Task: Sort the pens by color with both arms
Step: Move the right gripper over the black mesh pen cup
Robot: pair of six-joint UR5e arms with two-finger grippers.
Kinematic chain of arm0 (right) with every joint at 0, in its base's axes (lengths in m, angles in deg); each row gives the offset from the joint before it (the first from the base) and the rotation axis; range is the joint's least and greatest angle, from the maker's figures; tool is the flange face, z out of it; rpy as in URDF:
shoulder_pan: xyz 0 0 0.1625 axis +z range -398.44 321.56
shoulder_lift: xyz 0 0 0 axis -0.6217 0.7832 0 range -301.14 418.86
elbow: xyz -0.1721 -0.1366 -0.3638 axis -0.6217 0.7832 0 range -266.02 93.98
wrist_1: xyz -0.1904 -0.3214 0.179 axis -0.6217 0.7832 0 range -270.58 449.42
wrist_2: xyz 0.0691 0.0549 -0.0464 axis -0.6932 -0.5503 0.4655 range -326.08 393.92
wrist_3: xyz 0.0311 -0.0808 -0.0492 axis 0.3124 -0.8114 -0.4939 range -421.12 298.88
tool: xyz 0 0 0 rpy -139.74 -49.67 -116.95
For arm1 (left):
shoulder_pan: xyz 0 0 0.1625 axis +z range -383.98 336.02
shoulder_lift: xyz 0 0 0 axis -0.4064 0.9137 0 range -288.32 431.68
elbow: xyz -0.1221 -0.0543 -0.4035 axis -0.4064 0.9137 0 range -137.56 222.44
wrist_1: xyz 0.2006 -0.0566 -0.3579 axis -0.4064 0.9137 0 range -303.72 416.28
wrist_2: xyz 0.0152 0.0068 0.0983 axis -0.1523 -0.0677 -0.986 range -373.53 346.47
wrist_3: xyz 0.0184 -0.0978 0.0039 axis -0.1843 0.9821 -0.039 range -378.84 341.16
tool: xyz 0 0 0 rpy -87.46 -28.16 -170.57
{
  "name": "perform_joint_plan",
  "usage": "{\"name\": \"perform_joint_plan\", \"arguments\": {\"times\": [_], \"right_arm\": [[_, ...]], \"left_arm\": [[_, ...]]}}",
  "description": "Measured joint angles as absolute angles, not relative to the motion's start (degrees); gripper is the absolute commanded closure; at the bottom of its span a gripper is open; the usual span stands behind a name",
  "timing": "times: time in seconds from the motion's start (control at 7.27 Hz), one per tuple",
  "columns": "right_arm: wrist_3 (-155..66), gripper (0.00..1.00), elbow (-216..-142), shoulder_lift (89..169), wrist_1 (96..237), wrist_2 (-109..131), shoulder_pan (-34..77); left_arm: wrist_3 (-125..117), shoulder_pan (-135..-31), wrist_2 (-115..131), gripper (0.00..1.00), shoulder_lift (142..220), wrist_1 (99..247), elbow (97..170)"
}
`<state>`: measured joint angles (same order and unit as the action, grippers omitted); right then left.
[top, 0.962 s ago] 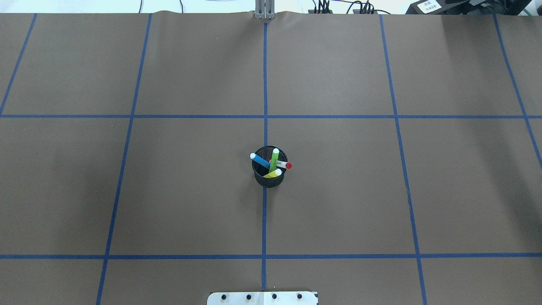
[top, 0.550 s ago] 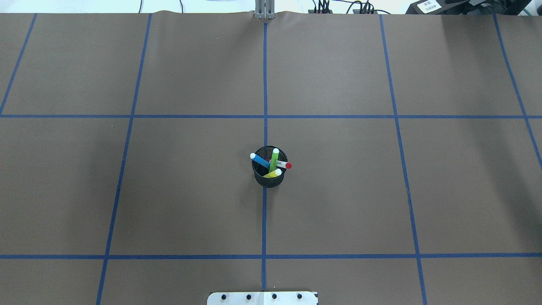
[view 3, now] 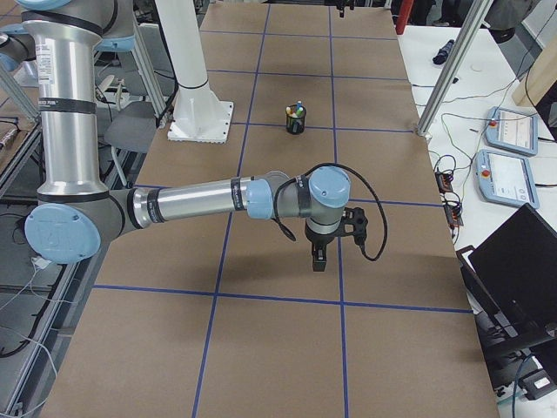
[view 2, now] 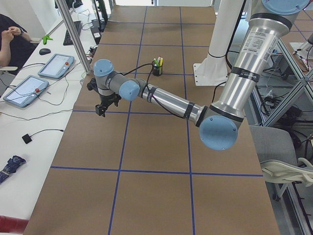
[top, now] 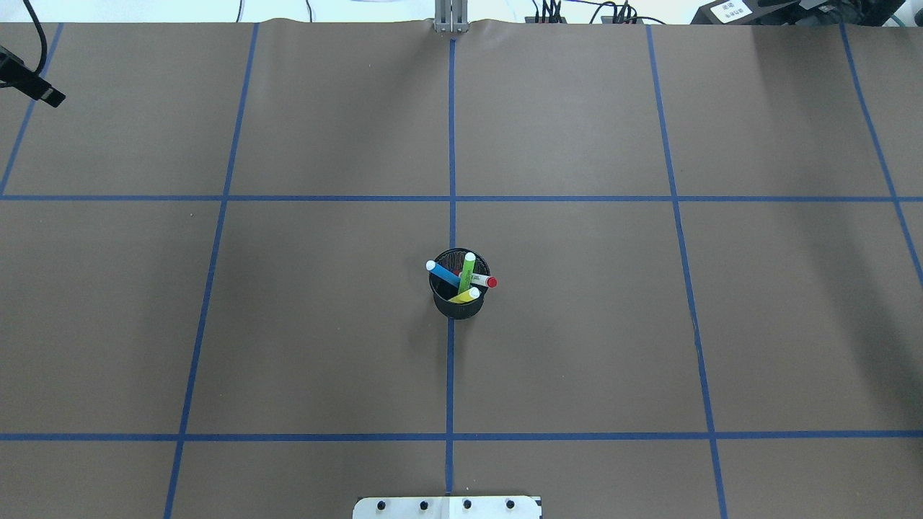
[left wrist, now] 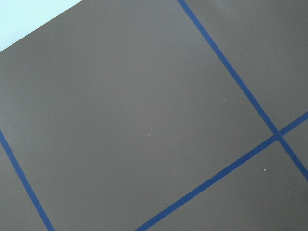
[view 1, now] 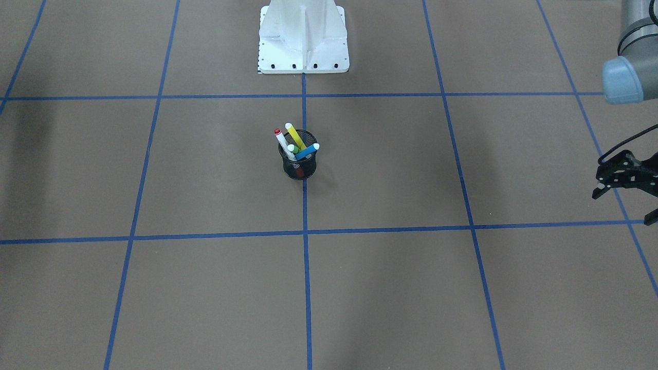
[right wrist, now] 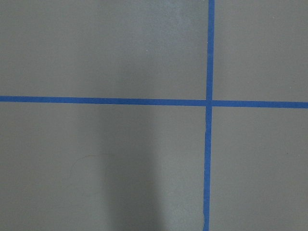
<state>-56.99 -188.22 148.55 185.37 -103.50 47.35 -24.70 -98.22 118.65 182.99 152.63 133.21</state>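
Observation:
Several pens stand in a black wire-mesh cup (top: 458,306) at the table's centre: blue (top: 443,273), light green (top: 467,270), yellow (top: 465,295) and a white one with a red end (top: 484,281). The front-facing view shows the same cup (view 1: 299,167) and pens. My left gripper (view 1: 623,208) hovers far off at the table's left side, fingers apart and holding nothing; one black tip of it (top: 32,85) enters the overhead view. My right gripper (view 3: 319,257) hangs over the right half, far from the cup; it is open and empty. Both wrist views show table paper, the left one also a white area past its edge.
Blue tape lines (top: 451,198) divide the brown table cover into squares. The white pedestal base (view 1: 303,46) stands behind the cup. Side tables with tablets (view 2: 56,66), cables and a seated person (view 2: 10,39) flank the left end; a laptop (view 3: 513,270) is at the right end.
A black tip of the left gripper has come into the overhead view at the top left corner. The cup and pens have not moved.

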Motion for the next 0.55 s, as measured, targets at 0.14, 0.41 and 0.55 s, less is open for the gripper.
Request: {"name": "perform_joint_plan", "arguments": {"times": [0.14, 0.41, 0.55], "right_arm": [[-56.8, 0.00, -189.7, 147.3, 186.1, -101.6, 44.9], [-56.0, 0.00, -192.5, 143.7, 186.3, -99.0, 39.8], [-53.9, 0.00, -193.9, 141.5, 186.2, -98.5, 36.8]], "left_arm": [[-24.6, -97.6, 118.6, 0.00, 183.6, 152.2, 133.3], [-23.2, -96.7, 118.6, 0.00, 183.9, 151.9, 133.4], [-22.7, -96.4, 118.7, 0.00, 184.0, 151.9, 133.5]]}}
